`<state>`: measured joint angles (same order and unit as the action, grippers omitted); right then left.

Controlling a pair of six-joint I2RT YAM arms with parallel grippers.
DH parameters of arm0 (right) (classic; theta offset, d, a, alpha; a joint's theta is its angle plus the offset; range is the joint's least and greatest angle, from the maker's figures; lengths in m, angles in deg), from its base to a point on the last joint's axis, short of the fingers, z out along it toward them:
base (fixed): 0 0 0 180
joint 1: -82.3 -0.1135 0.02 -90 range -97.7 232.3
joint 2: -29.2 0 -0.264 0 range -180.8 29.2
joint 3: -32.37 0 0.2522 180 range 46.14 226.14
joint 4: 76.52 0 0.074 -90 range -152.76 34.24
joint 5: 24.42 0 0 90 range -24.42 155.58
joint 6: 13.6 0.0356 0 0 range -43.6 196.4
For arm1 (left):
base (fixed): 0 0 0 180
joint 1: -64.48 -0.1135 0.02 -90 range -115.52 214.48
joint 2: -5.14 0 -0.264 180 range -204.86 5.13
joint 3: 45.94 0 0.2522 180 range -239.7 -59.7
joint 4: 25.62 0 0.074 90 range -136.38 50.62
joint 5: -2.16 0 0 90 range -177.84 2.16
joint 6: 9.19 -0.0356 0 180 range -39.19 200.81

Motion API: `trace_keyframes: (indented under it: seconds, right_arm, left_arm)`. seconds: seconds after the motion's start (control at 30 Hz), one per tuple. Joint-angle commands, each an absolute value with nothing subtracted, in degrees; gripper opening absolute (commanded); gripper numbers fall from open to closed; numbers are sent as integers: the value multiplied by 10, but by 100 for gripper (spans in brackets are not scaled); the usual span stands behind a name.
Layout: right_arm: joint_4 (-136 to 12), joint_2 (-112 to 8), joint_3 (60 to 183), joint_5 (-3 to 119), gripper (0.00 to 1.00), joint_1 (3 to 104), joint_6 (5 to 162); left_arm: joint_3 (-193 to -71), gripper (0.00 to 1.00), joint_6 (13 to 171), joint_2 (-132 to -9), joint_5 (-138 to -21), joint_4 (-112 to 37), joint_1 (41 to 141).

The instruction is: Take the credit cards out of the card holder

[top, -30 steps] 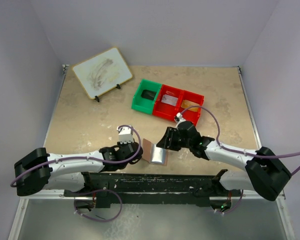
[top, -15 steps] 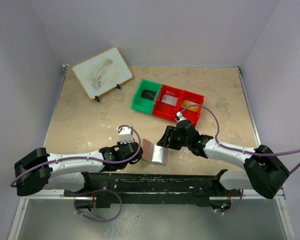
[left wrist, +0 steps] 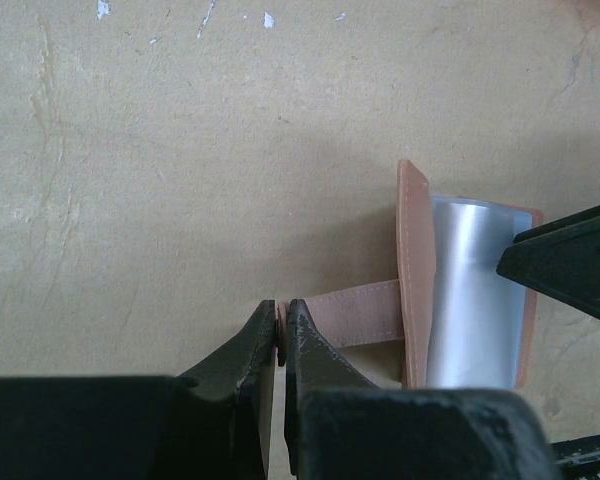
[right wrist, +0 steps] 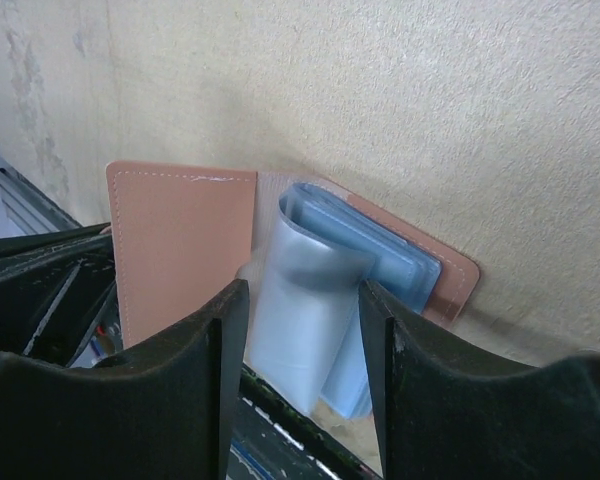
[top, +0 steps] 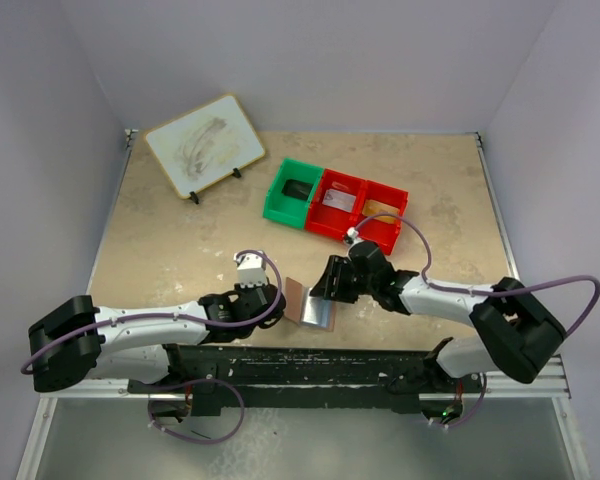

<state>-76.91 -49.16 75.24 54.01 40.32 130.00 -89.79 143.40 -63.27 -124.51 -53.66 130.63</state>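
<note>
Near the table's front edge, between both grippers: the card holder, spread open, one tan flap upright. Clamped tight on its strap with the left gripper. Straddled by the right gripper, jaws roughly half apart, around the pale blue-grey inner panels; hard to tell whether cards sit inside. Farther back, in a row: green bin holding something dark, red bin holding something silvery, second red bin holding something orange.
</note>
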Motion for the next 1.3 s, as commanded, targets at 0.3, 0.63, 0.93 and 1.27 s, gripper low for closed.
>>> trace_keyframes:
  seconds: [0.3, 0.63, 0.93, 1.27]
  right_arm:
    - [-955, -546, 735, 431, 52, 400, 1336]
    - [-1019, -591, 753, 363, 55, 394, 1324]
    - [-976, -638, 810, 371, 59, 358, 1291]
    - [-916, -659, 838, 427, 52, 350, 1277]
  left_arm:
    - [-896, 0, 1449, -646, -1248, -527, 1307]
    - [-863, 0, 1486, -641, -1253, -538, 1307]
    - [-845, 0, 1494, -619, -1251, -537, 1307]
    - [-846, 0, 1496, -606, -1258, -542, 1307]
